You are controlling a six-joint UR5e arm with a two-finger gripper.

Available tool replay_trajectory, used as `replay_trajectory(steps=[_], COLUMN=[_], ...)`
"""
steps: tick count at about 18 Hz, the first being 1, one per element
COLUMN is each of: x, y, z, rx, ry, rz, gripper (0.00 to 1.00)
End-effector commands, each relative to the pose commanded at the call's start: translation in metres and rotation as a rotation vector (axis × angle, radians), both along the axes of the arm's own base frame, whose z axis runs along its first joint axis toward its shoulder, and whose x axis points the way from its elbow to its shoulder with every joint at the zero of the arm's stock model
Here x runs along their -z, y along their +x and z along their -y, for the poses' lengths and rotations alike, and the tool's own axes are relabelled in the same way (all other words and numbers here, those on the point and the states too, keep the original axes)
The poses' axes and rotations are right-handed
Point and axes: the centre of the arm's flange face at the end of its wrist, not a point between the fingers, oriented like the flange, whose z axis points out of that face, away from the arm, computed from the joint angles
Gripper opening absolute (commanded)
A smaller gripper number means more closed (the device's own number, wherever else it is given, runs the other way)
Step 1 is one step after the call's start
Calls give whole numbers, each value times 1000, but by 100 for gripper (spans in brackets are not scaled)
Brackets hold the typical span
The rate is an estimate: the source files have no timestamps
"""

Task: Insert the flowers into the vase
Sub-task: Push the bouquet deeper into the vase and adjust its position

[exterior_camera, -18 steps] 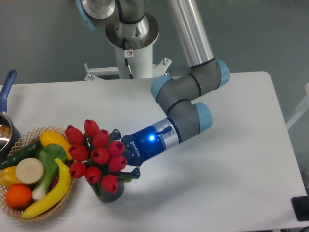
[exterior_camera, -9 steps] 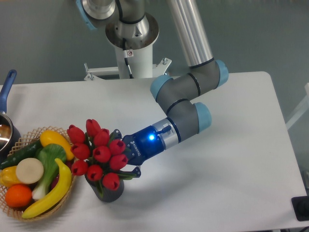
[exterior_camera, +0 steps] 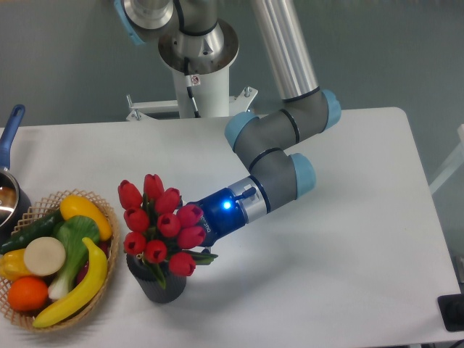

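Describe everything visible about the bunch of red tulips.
The bunch of glossy red artificial tulips has about ten plastic-looking blooms packed tightly, with dark green leaves and stems below. It stands nearly upright, its stems reaching down into the small dark grey vase beside the woven wicker basket. The blue gripper sits directly behind the blooms; its fingers are hidden.

White table (exterior_camera: 348, 290), w/ vase (exterior_camera: 161, 286), basket (exterior_camera: 14, 308), pot (exterior_camera: 9, 194)

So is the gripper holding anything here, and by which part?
It cannot be told. The flowers hide the gripper fingertips; any hold would be on the stems just above the vase, behind the blooms.
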Motion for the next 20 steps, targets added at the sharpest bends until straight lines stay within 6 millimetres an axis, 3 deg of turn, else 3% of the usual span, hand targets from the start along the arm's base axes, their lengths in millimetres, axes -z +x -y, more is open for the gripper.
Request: replay_trajectory(steps=[10,20], x=[-10,-2], y=[-3,1], z=[7,6], rx=[-18,-16], ry=[-50,-96], rz=[-73,-103], gripper=[30,31])
